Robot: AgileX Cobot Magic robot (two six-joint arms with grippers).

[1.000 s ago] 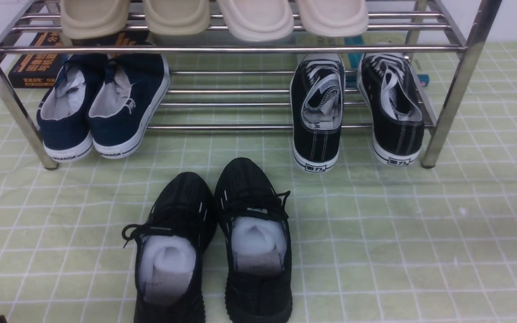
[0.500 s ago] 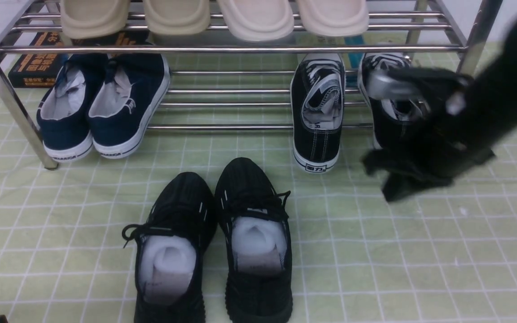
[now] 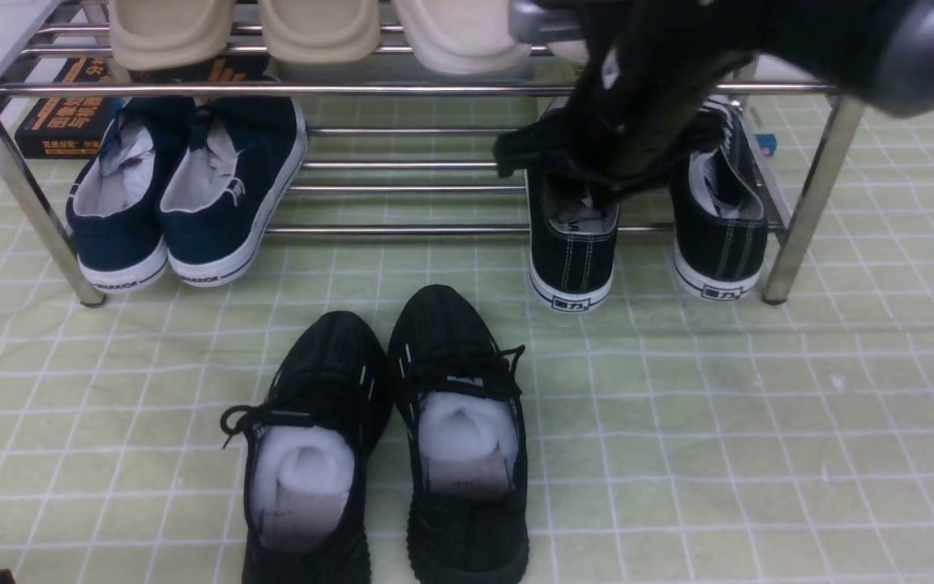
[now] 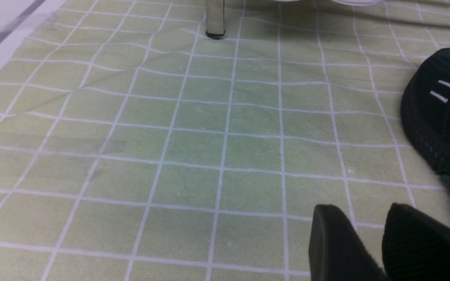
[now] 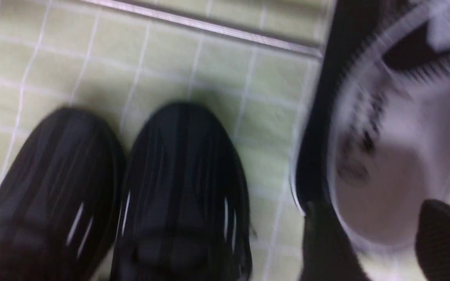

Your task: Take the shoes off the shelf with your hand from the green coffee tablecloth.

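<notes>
The shoes, black canvas sneakers with white soles, stand heels-out on the lower tier of the chrome shelf [image 3: 402,88], one [image 3: 572,259] left of the other [image 3: 718,243]. My right arm reaches in from the upper right. The right gripper [image 3: 589,174] hangs open just above the left shoe's opening. In the right wrist view, blurred, that shoe's grey-lined heel [image 5: 381,168] lies between the spread fingers [image 5: 326,242] of the right gripper [image 5: 381,218]. My left gripper [image 4: 361,208] is open and empty, low over the green coffee tablecloth [image 4: 193,148].
A navy pair [image 3: 183,195] fills the lower tier's left end, and beige slippers [image 3: 321,28] line the upper tier. Black knit sneakers [image 3: 386,438] stuffed with white paper stand on the cloth in front, close to my left gripper. A book [image 3: 62,113] lies behind the rack.
My right arm came into view from the right, then swung up and left over the black canvas pair. It now covers the left shoe's front instead of the right shoe.
</notes>
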